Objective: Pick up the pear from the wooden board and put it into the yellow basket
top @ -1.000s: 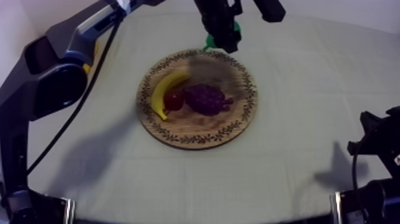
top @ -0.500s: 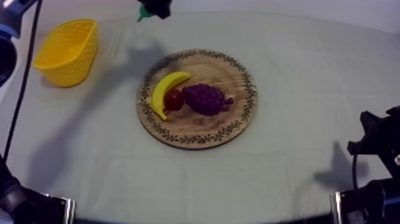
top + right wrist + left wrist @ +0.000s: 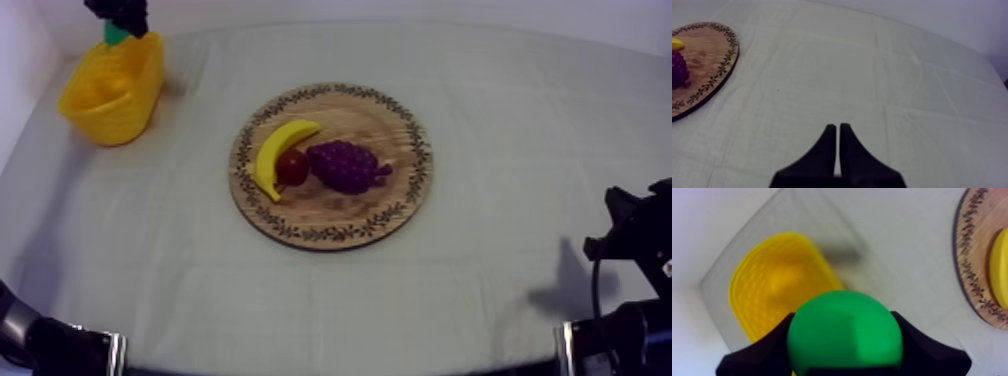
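My left gripper (image 3: 117,28) hangs over the far rim of the yellow basket (image 3: 108,88) at the table's back left, shut on the green pear (image 3: 115,35). In the left wrist view the pear (image 3: 844,333) sits between the black fingers (image 3: 932,350), above the basket (image 3: 774,288). The round wooden board (image 3: 400,205) lies mid-table. My right gripper (image 3: 837,131) rests shut on nothing over bare cloth at the right, low in the top view (image 3: 625,235).
On the board lie a banana (image 3: 275,152), a small red fruit (image 3: 292,167) and a bunch of grapes (image 3: 346,165). The board's patterned rim (image 3: 722,70) is left of my right gripper. Open cloth spreads between board and basket.
My left gripper has carried the pear from above the board's far edge leftward to over the basket. The left arm has swung out of the view's left side. The right arm has not moved.
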Controlling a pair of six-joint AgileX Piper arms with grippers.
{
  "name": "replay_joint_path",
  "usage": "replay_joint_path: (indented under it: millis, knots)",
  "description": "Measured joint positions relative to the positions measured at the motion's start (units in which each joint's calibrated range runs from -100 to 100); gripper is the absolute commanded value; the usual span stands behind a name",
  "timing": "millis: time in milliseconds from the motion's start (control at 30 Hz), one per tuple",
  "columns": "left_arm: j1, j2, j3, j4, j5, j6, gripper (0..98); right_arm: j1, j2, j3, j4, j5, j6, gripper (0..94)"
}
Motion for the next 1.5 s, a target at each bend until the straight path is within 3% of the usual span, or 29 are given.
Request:
replay_joint_path:
  millis: [267, 533, 833, 1033, 1333, 1500]
  knots:
    - [-6.5, 0.4, -4.0, -0.02, 2.1, -0.1, 50.8, 0.0, 0.0, 0.0, 0.0, 0.0, 0.0, 0.4]
    - [-9.9, 6.0, -6.7, 2.77, 2.1, 0.8, 51.6, 0.0, 0.0, 0.0, 0.0, 0.0, 0.0, 0.4]
    - [-10.3, 14.8, -9.2, 4.95, -0.2, 3.1, 51.8, 0.0, 0.0, 0.0, 0.0, 0.0, 0.0, 0.4]
    - [-10.4, 19.0, -9.8, 5.34, -1.2, 5.4, 66.8, 0.0, 0.0, 0.0, 0.0, 0.0, 0.0, 0.4]
    - [-10.1, 19.4, -7.5, 4.13, -2.2, 6.5, 89.7, 0.0, 0.0, 0.0, 0.0, 0.0, 0.0, 0.4]
    - [-9.6, 18.2, -5.5, 3.06, -2.0, 7.4, 94.7, 0.0, 0.0, 0.0, 0.0, 0.0, 0.0, 0.4]
